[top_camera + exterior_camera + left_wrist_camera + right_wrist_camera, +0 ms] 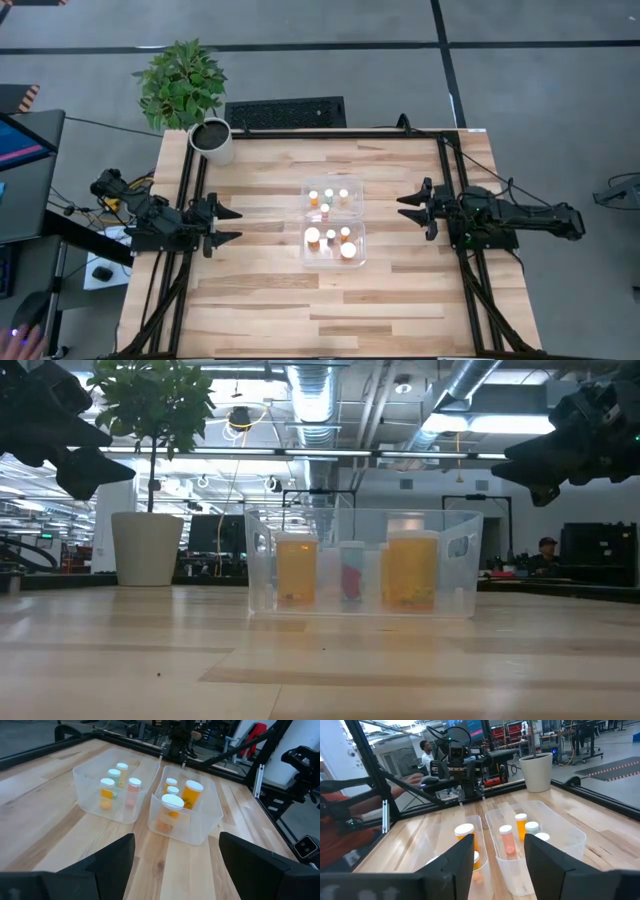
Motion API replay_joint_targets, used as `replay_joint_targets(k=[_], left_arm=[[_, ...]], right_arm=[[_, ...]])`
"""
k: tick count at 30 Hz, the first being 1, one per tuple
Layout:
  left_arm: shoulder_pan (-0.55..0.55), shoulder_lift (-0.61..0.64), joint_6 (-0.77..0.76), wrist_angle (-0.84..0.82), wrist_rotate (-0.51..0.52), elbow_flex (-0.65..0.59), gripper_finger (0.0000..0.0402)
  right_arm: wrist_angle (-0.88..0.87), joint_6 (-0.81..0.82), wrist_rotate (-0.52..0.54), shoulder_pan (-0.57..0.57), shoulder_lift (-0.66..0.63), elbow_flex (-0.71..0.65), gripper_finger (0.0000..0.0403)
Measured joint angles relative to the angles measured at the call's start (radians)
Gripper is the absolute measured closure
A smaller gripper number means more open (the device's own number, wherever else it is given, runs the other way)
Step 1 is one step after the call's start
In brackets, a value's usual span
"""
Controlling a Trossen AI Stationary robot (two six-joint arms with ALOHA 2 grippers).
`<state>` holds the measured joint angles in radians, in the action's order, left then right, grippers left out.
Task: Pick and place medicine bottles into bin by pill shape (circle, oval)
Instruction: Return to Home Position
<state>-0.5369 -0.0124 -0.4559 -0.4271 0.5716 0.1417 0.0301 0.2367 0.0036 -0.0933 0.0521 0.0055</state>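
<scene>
Overhead, table-lvl, 2 wrist cams, all on bin (334, 222)

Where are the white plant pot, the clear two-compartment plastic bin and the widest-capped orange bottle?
White plant pot (218, 153): high view, side wall.
Clear two-compartment plastic bin (197, 833): left wrist view, near wall.
Widest-capped orange bottle (172, 801): left wrist view, white cap.

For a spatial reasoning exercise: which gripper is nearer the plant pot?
Left. The left gripper sits on the pot's side of the table; the right gripper is beyond the bin.
</scene>
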Motion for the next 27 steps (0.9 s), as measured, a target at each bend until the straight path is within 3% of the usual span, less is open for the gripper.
replay_joint_targets(k=[27], left_arm=[[0.000, 0.000, 0.000, 0.000, 0.000, 0.000, 0.0119]], right_arm=[[0.000, 0.000, 0.000, 0.000, 0.000, 0.000, 0.0218]])
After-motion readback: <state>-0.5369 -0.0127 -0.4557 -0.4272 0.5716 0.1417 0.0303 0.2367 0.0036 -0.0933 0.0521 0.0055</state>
